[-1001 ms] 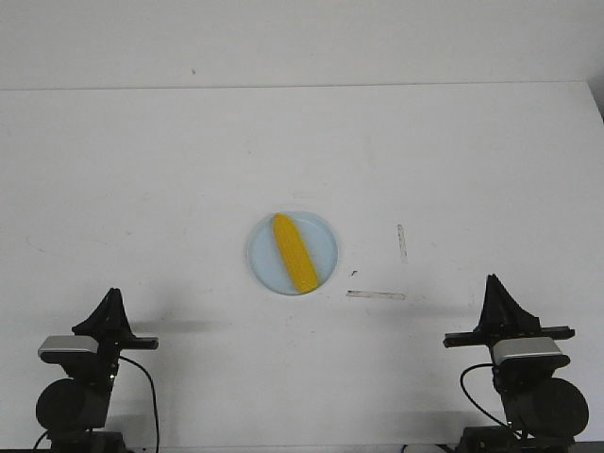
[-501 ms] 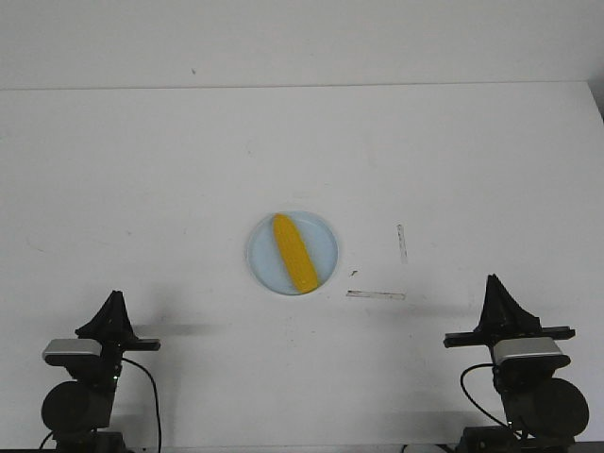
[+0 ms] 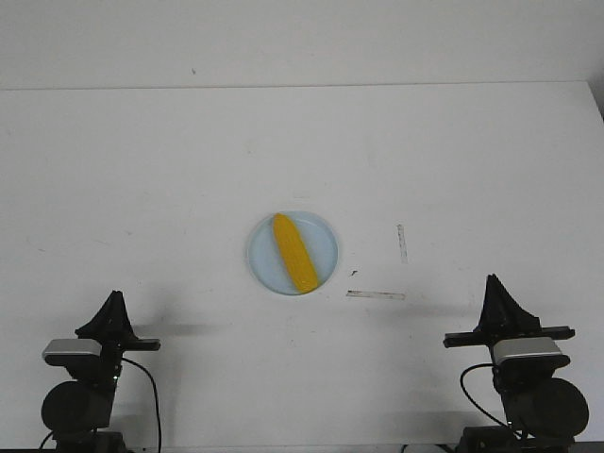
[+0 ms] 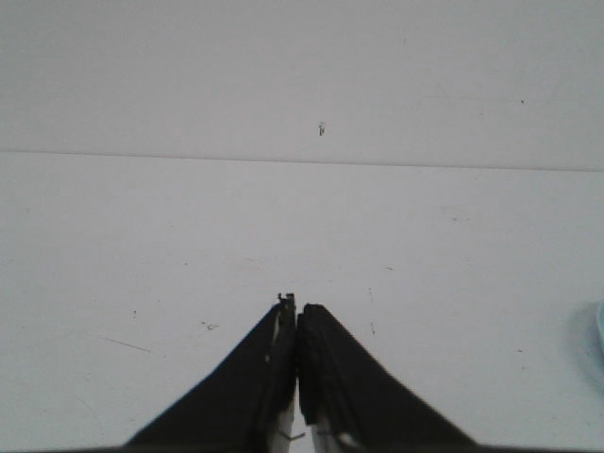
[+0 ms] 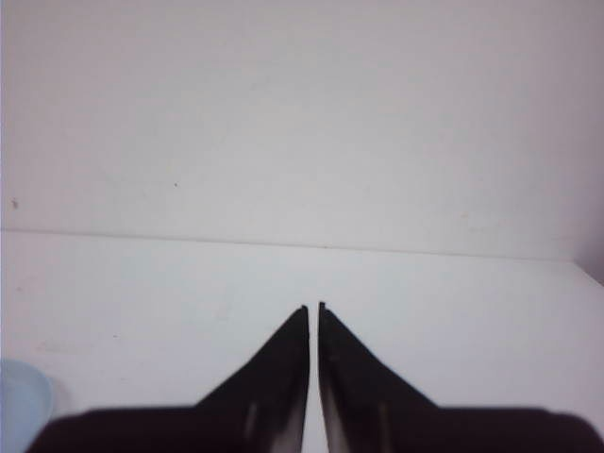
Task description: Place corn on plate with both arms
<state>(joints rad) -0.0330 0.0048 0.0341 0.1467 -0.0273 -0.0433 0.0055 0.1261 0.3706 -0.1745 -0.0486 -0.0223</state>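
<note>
The yellow-orange corn [image 3: 293,252] lies on the round pale-blue plate [image 3: 326,247] in the middle of the white table, its pointed end toward the far side. My left gripper [image 3: 115,298] is shut and empty at the near left, well away from the plate; in the left wrist view [image 4: 296,307] its jaws touch. My right gripper [image 3: 493,282] is shut and empty at the near right; in the right wrist view [image 5: 313,308] only a hairline gap shows. An edge of the plate shows in the right wrist view [image 5: 21,396] and in the left wrist view [image 4: 600,326].
Two thin grey marks [image 3: 376,294] lie on the table right of the plate. The table's far edge [image 3: 302,87] meets a white wall. Its right edge [image 3: 596,104] shows at the far right.
The left arm has barely moved at the near left. The corn, the plate and the right arm have not moved.
</note>
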